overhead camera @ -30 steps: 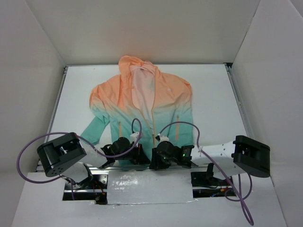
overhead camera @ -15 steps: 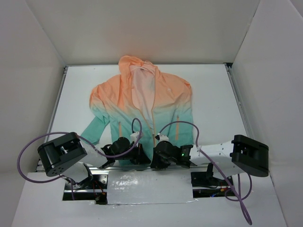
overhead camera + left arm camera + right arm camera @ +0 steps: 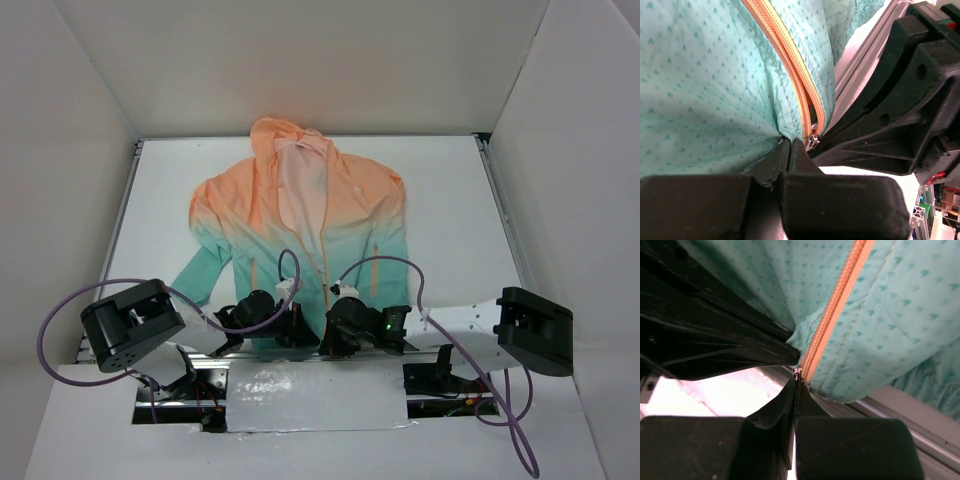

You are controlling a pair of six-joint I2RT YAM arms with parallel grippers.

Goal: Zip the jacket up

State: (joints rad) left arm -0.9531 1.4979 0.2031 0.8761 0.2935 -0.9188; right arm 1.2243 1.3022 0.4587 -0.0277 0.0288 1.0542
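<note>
1. The jacket (image 3: 300,215) is laid flat on the white table (image 3: 450,200), hood away from the arms.
2. Its hem beside the orange zipper (image 3: 790,65) is pinched by the left gripper (image 3: 791,150), fingers pressed together.
3. The zipper's bottom end is clamped by the right gripper (image 3: 796,390).

**Both arms folded inward, jaws pressed together**

Both arms reach low and inward, wrists almost meeting. The left gripper (image 3: 791,146) and right gripper (image 3: 796,384) each have their fingers pressed tight, seemingly pinching the bottom edge of the jacket (image 3: 300,220).
</note>
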